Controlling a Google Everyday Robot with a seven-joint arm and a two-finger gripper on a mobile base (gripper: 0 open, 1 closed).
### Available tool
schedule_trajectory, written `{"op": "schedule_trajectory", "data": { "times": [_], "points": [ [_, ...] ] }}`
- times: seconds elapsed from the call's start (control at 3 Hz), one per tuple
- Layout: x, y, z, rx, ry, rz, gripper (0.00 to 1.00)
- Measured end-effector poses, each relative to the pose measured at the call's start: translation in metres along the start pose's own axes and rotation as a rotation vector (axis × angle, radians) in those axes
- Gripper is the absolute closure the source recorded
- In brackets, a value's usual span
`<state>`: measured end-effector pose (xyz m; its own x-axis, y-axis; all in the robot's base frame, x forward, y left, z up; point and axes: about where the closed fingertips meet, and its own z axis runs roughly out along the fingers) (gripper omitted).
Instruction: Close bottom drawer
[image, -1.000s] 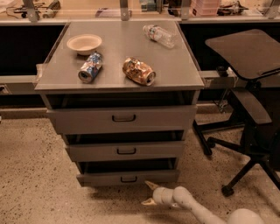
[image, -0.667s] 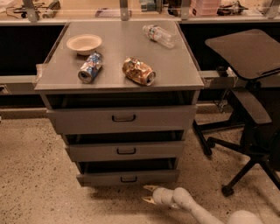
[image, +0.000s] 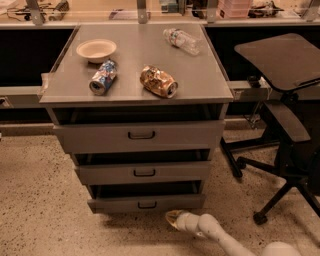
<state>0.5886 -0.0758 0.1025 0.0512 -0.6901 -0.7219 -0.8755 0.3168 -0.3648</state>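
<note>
The bottom drawer (image: 116, 204) stands pulled out at the foot of the cabinet (image: 220, 107), its front running left to right. The gripper (image: 174, 219) sits low by the floor, just near and right of the drawer's handle (image: 147, 204). I cannot tell how far it is open; it holds nothing visible. Closing means pushing toward the far side.

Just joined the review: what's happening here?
The arm comes in low from the lower right; its gripper sits near the floor, just below and right of the bottom drawer front. That drawer is pulled out, so the close is not yet done; contact can't be judged. The middle drawer and top drawer stand ajar too. A bowl, blue can, crushed can and bottle lie on the cabinet top.
</note>
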Motion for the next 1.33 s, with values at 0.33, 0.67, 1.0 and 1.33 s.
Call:
{"op": "schedule_trajectory", "data": {
  "times": [0.33,0.67,1.0,1.33],
  "points": [
    [0.0027,-0.0177,0.0043,0.019,0.013,-0.004,0.49],
    [0.0035,-0.0186,0.0042,0.021,0.014,-0.003,0.26],
    [0.0034,-0.0185,0.0043,0.021,0.014,-0.003,0.0],
    [0.0034,-0.0185,0.0043,0.021,0.014,-0.003,0.0]
  ]
}}
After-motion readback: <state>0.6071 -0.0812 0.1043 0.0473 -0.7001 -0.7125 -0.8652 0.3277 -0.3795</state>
